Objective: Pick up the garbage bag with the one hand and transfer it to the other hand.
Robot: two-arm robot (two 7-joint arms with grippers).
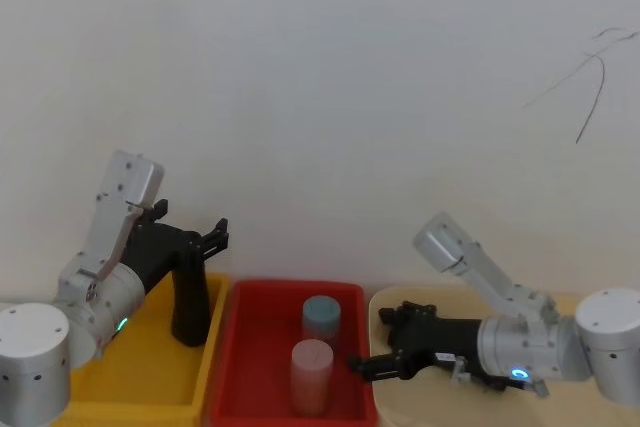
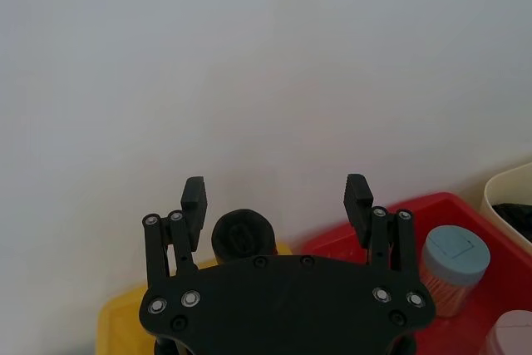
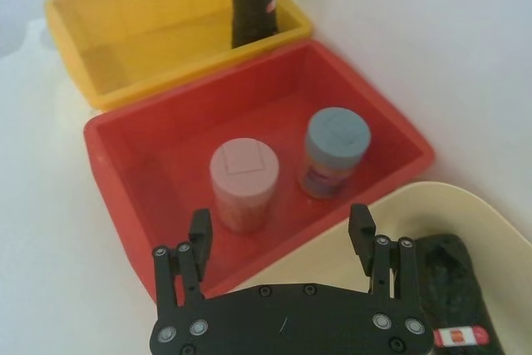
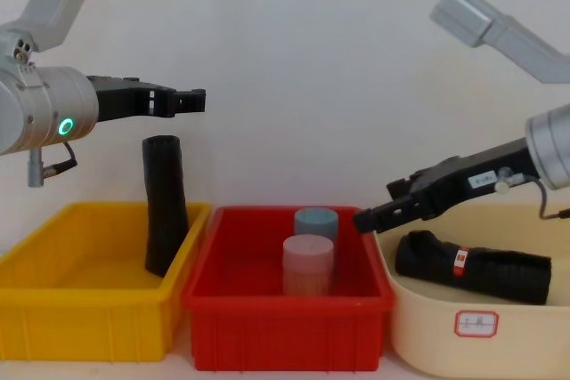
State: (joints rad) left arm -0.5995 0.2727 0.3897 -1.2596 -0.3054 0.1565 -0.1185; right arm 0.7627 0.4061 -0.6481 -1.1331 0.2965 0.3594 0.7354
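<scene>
One garbage bag (image 4: 494, 273) inside cream tub (image 4: 423, 337)

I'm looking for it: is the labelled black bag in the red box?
No, the garbage bag lies in the cream tub.

Wall: plain white wall (image 1: 320, 67), evenly lit.
Mark: thin dark scratch (image 1: 601, 72), upper right.
Surface: white table (image 3: 41, 205).

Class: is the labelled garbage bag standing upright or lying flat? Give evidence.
Lying flat: the garbage bag rests on its side inside the cream tub.
</scene>
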